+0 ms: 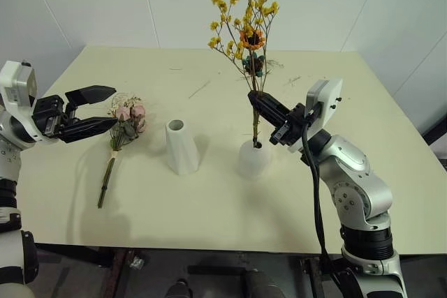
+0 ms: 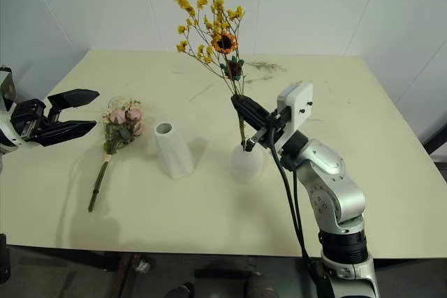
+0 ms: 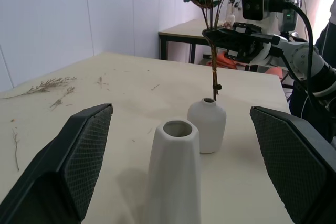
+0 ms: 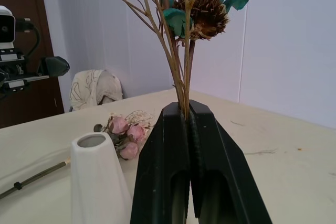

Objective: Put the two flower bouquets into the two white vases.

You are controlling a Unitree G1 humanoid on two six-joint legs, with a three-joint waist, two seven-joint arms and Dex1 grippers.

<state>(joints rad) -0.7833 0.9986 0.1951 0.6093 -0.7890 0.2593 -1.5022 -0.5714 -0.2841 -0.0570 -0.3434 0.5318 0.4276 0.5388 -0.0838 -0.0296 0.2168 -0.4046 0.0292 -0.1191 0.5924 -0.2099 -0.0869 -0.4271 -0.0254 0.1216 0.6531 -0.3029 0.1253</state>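
rose bouquet (image 1: 124, 125) lying left of tall vase (image 1: 181, 146), round vase (image 1: 253, 158) right of it, wispy bouquet (image 1: 246, 26) standing in round vase

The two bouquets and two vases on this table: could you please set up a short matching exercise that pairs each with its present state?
Things:
1. yellow bouquet
2. pink rose bouquet
3. tall faceted vase
4. short round vase

States:
A. standing with nothing in it
B. lying flat on the table
C. gripped upright by the right hand
D. has a stem entering its mouth

Pairs: 1-C, 2-B, 3-A, 4-D
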